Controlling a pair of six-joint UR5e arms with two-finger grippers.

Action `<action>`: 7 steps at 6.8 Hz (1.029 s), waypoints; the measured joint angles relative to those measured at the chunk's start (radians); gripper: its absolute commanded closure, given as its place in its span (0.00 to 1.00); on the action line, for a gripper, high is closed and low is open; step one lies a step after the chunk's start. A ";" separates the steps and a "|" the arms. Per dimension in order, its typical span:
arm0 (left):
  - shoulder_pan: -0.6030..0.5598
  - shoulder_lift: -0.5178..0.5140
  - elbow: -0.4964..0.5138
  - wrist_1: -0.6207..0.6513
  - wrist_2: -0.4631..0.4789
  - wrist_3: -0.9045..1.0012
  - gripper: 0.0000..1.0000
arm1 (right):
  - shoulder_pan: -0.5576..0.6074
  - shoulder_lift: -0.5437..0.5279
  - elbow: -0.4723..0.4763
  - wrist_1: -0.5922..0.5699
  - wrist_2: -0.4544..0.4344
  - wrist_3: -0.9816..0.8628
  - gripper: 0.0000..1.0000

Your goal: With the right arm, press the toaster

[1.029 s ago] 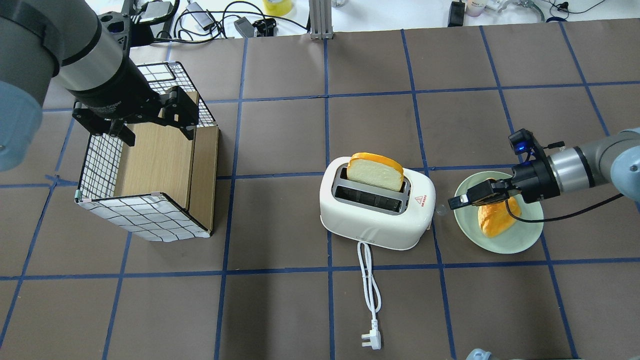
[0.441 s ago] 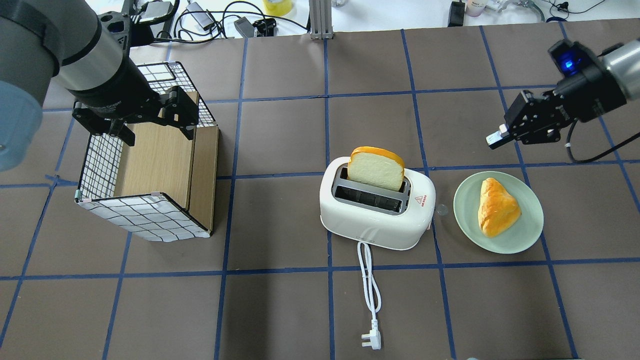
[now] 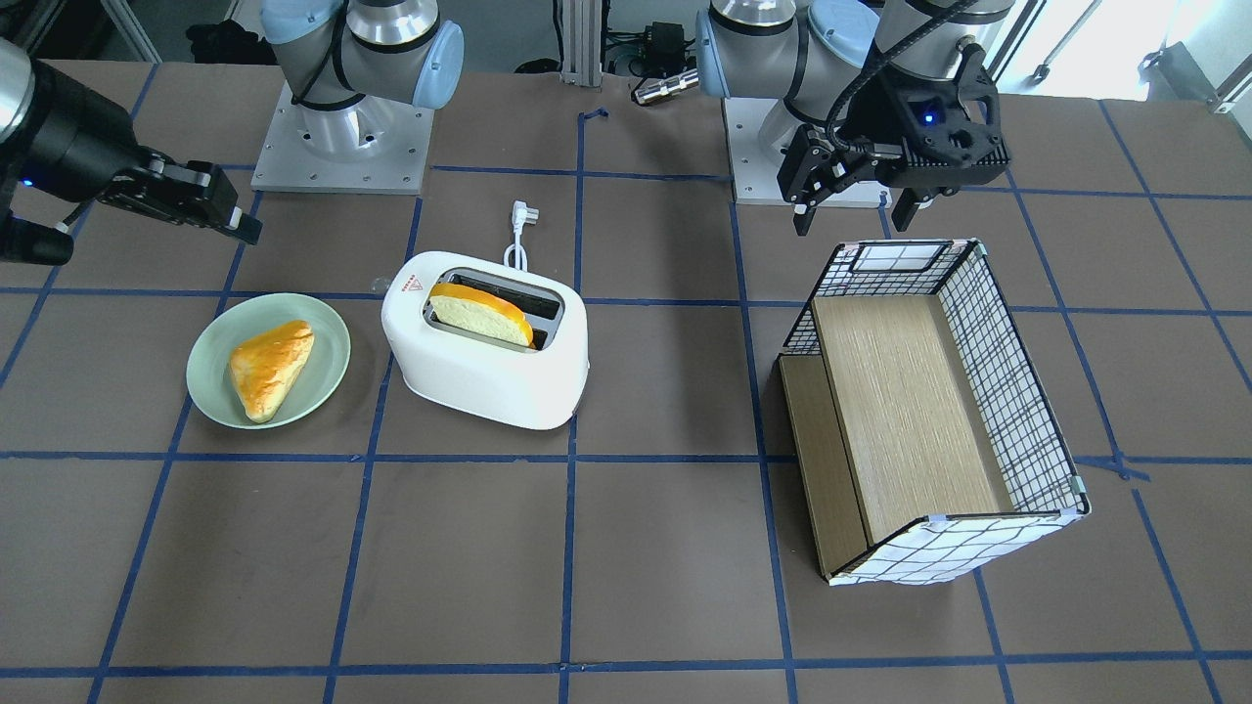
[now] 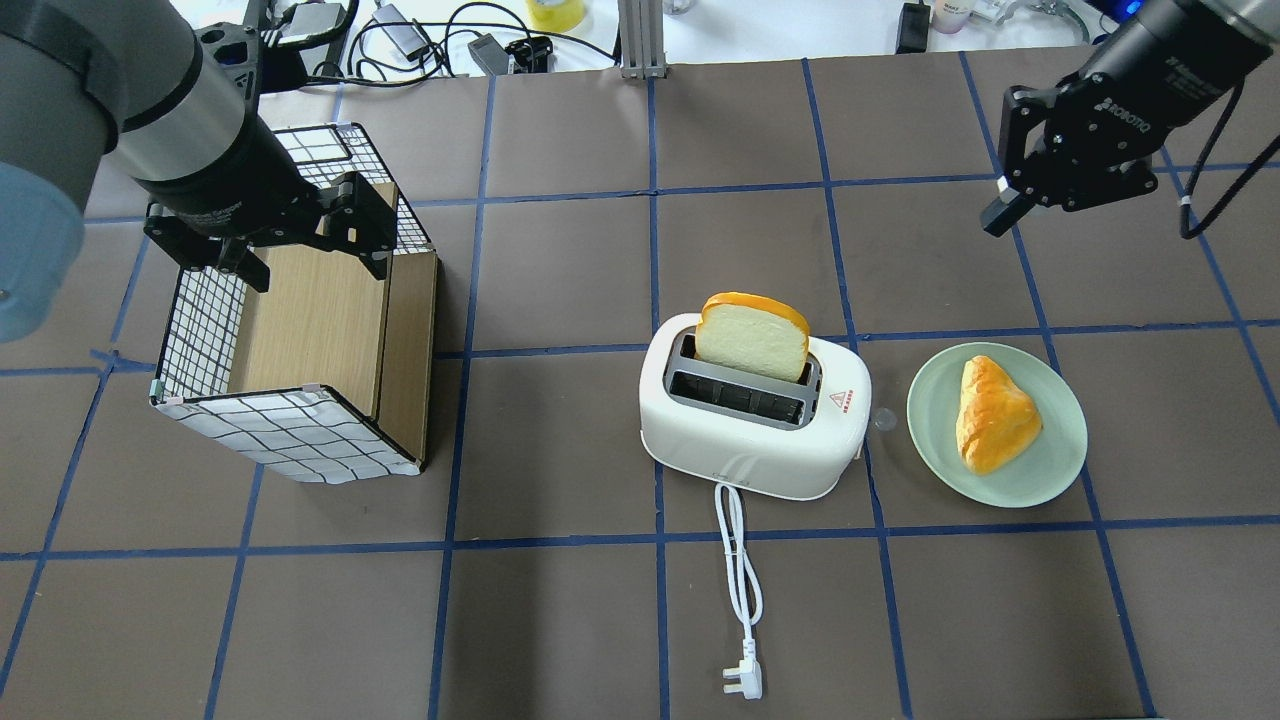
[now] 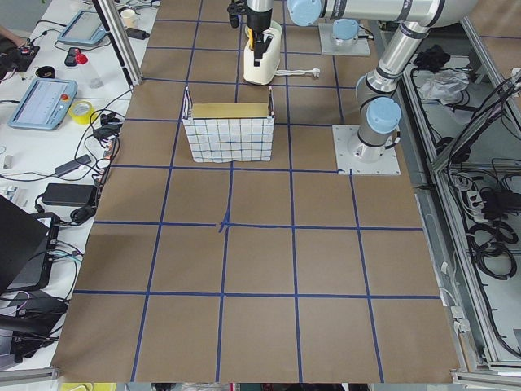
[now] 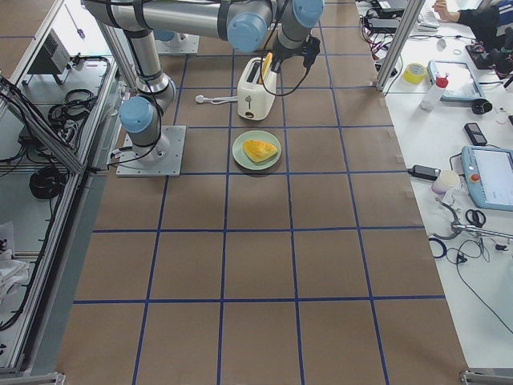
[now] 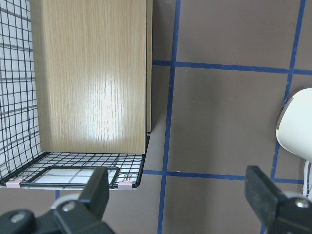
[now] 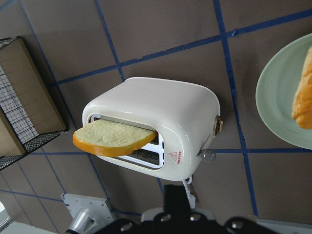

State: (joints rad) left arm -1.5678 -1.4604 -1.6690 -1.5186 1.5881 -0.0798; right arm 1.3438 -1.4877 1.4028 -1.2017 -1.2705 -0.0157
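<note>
1. A brown table (image 4: 560,600) is marked into squares by blue tape, with 2 robot arms reaching over it.
2. A white, rounded 2-slot toaster (image 4: 745,455) stands near the middle of the table, between a crate on the robot's left and a plate on its right.
3. A slice of bread (image 4: 752,340) with an orange crust sticks up out of the slot farther from the robot. The nearer slot shows only its dark inside.
4. The toaster's white cord (image 4: 740,560) trails toward the robot and ends in a plug (image 4: 745,682) lying flat on the table.
5. The right hand (image 4: 1000,208) is black, with its 2 fingers pressed together and nothing between them. It is over the far right part of the table, beyond the plate and well apart from the toaster.
6. A pale green plate (image 4: 1055,470) sits just beside the toaster and carries a golden triangular pastry (image 4: 990,415).
7. A wire-grid crate (image 4: 290,430) with a wooden floor lies on the left side of the table.
8. The left hand (image 4: 312,262) is over the crate's near end, its fingers spread wide and holding nothing.
</note>
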 measured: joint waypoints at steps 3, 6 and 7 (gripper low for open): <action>0.000 0.000 0.000 0.000 0.000 0.000 0.00 | 0.225 0.010 -0.012 -0.207 -0.298 0.199 0.16; 0.000 0.000 -0.001 0.000 0.000 0.000 0.00 | 0.264 0.019 0.018 -0.483 -0.349 0.195 0.00; 0.000 0.000 0.000 0.000 0.000 0.000 0.00 | 0.265 0.025 0.020 -0.537 -0.346 0.187 0.00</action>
State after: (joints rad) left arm -1.5677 -1.4604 -1.6691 -1.5186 1.5877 -0.0798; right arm 1.6086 -1.4624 1.4227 -1.7391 -1.6169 0.1713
